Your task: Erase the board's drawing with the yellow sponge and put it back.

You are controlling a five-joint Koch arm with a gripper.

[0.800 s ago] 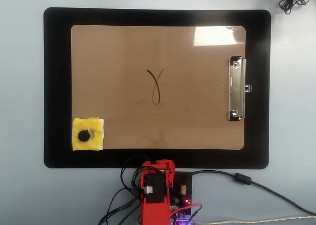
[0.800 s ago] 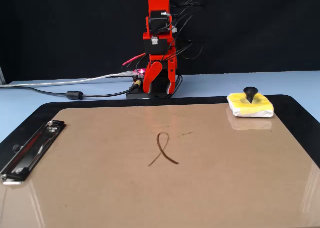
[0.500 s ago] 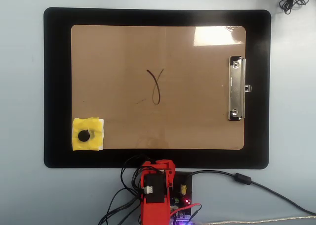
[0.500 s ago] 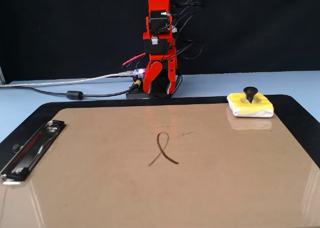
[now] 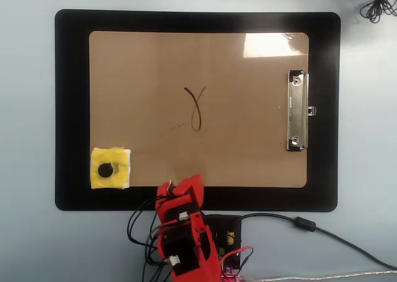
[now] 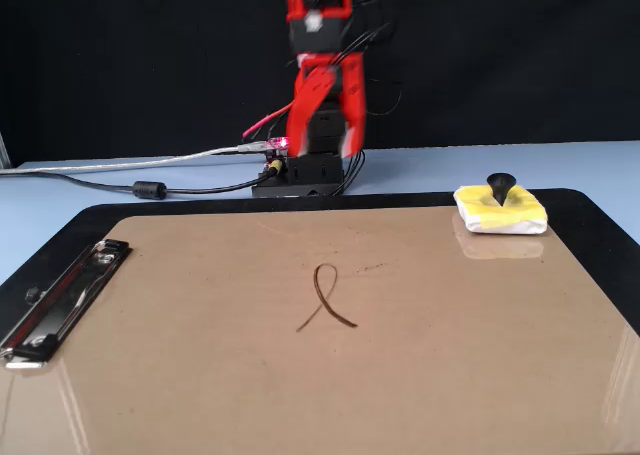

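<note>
While the claw (image 6: 328,125) hangs parted and empty, yellow sponge (image 5: 110,168) on board (image 5: 248,152) corner, drawing (image 5: 196,108) uncovered.

We find our red arm folded over its base, gripper (image 6: 328,115) pointing down, jaws slightly parted, holding nothing.

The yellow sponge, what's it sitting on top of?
The yellow sponge sits at a corner of the board, overlapping its edge onto the black mat. The surface directly beneath it is covered. The drawing lies apart, uncovered.
</note>
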